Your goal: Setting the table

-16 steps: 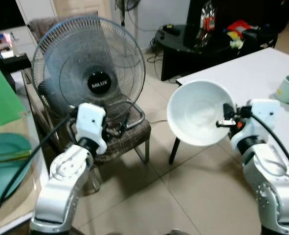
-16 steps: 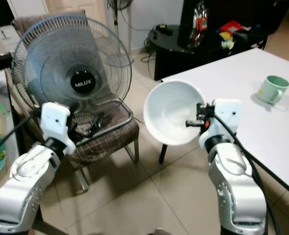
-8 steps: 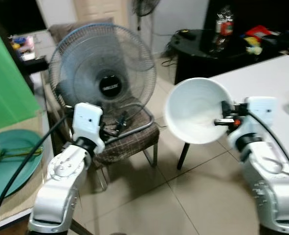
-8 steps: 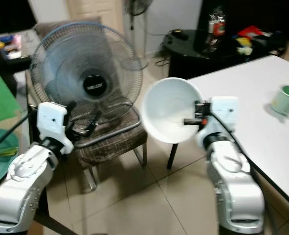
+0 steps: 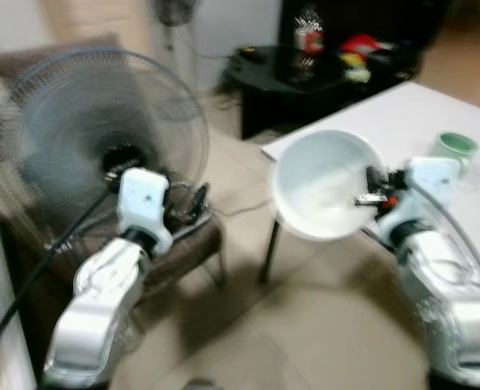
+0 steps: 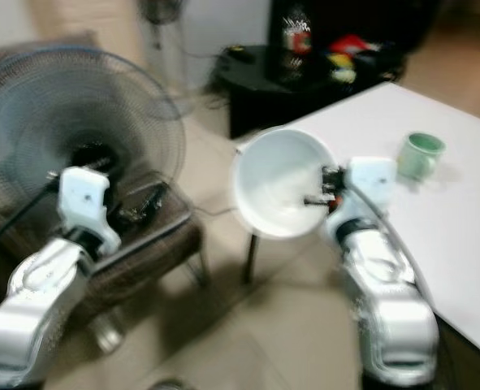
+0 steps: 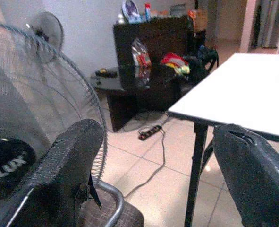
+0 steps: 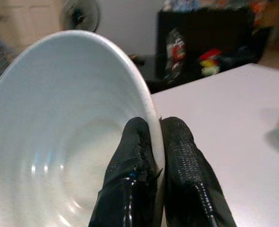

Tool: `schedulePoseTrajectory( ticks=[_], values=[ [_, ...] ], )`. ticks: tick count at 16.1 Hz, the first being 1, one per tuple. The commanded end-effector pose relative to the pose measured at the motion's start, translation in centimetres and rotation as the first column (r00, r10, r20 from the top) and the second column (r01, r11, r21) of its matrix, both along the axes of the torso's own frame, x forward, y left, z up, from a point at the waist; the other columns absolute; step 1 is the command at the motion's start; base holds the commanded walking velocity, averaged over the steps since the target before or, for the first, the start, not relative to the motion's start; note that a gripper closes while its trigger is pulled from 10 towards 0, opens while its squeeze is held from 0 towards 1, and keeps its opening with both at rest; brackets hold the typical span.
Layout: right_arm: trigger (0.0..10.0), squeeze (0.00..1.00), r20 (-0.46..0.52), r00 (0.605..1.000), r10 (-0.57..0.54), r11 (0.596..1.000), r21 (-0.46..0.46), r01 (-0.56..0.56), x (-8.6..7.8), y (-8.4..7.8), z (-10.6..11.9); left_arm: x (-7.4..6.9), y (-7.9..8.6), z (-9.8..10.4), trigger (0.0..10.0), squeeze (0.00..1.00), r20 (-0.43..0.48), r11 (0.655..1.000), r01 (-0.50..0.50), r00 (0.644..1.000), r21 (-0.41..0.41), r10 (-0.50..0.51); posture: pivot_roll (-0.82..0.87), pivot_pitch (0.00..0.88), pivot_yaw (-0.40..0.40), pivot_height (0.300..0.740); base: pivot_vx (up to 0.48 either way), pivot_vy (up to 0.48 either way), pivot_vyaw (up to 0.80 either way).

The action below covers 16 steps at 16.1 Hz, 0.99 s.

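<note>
The right hand (image 8: 157, 156) pinches the rim of a white bowl (image 5: 325, 183), 1 finger inside and 1 outside, holding it tilted on edge in the air near the corner of the white desk (image 5: 402, 122); a green mug (image 6: 419, 154) stands on that desk; the left hand (image 7: 158, 175) hangs spread and empty before a fan (image 5: 101, 130) resting on a chair (image 6: 154, 236).

R gripper (image 8: 157, 156) pinches rim of white bowl (image 8: 59, 142), one finger inside, one outside. Bowl tilted, its hollow open to cam. White table (image 8: 224, 113) just behind; dark cabinet (image 8: 200, 42) & fan (image 8: 80, 14) further back.
</note>
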State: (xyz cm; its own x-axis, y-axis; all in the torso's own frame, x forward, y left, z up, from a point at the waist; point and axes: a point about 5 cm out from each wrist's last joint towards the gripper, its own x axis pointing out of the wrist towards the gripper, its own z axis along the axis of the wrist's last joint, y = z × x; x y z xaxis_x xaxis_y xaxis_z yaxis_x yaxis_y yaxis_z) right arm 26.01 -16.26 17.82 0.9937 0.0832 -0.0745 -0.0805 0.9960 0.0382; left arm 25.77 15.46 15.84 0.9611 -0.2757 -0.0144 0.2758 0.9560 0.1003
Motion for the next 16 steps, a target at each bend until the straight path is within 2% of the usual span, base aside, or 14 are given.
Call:
schedulePoseTrajectory(
  ticks=[1,7,12,16],
  values=[
    [10.0,0.0,0.032,0.999,-0.012,1.0,-0.003,0.012,0.01,-0.51,0.88,0.14,-0.35,0.2,10.0,0.0,0.008,1.0,0.016,1.0,-0.008,-0.016,0.09,0.0,0.005,0.74,0.307,0.0,-0.8],
    [10.0,0.0,0.007,1.0,0.0,0.999,0.038,0.0,0.32,-0.74,0.82,-0.46,-0.02,-0.3,10.0,0.0,-0.001,1.0,-0.008,1.0,-0.006,0.008,0.1,0.0,-0.036,0.74,0.309,0.0,-0.75],
    [10.0,0.0,-0.007,1.0,-0.003,0.996,0.091,0.004,0.78,-0.83,0.78,-0.79,0.11,-0.33,10.0,0.0,0.0,1.0,-0.018,1.0,-0.006,0.018,0.12,0.0,-0.053,0.74,0.309,0.0,0.0],
    [10.0,0.0,-0.02,1.0,-0.008,0.994,0.108,0.01,0.84,-0.83,0.84,-0.61,0.22,-0.28,10.0,0.0,0.0,1.0,-0.006,1.0,0.001,0.006,0.1,0.0,-0.031,0.74,0.309,0.0,0.0]
  ],
)
